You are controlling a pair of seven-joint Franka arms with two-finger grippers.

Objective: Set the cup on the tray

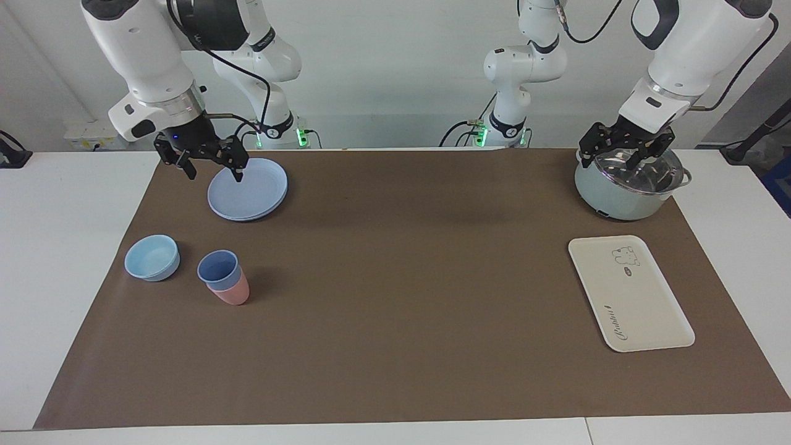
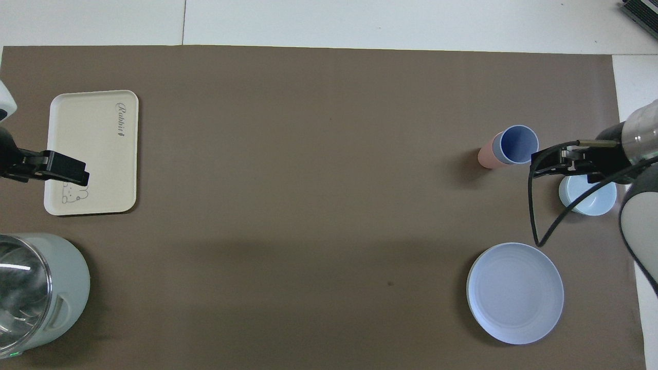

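Right end effector [image 1: 213, 168], fingers spread and empty, hangs near the blue cup; the cup [image 1: 218, 270], nested in a pink cup [image 1: 232, 292], stands well apart from the tray [image 1: 630, 293]; left end effector [image 1: 624, 150], likewise spread, waits above the pot [image 1: 627, 185]

We see an evenly lit, fairly bright scene, with soft light from above. Shadows on the brown mat [image 1: 395, 278] are faint and blurred: a broad dim band crosses its middle in both views, and a small shadow sits beside the stacked cups [image 1: 222, 277]. The pot's glass lid [image 1: 636, 168] throws white glare (strongest in the overhead view). The white wall [image 1: 395, 62] looks slightly washed out. Both views are sharp enough, with straight mat edges and no evident distortion.
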